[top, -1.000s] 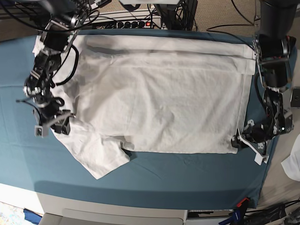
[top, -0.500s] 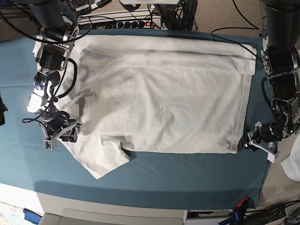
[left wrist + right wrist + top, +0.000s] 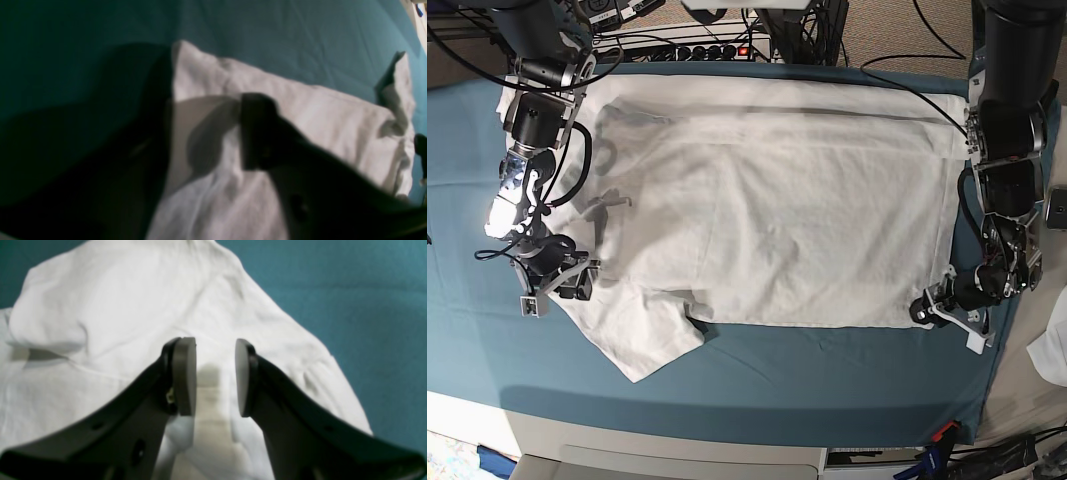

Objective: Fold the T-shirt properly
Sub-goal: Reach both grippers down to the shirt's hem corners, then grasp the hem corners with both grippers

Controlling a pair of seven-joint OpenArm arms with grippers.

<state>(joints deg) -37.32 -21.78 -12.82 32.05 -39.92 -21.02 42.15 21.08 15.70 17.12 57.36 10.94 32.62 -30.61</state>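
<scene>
The white T-shirt lies spread flat on the teal table cover, with one sleeve pointing toward the front left. My right gripper sits at that sleeve's shoulder. In the right wrist view it is open, its pads a short way apart over the white T-shirt. My left gripper is at the shirt's front right hem corner. The left wrist view is dark and blurred. There my left gripper stands open, one dark finger over the T-shirt hem.
A power strip and cables run along the table's back edge. Another piece of white cloth lies off the table at the right. The table's front edge is close below the sleeve.
My left gripper drew away to the right, then came back left onto the hem corner, jaws narrowing. The right gripper shifted slightly right along the sleeve and came down a little.
</scene>
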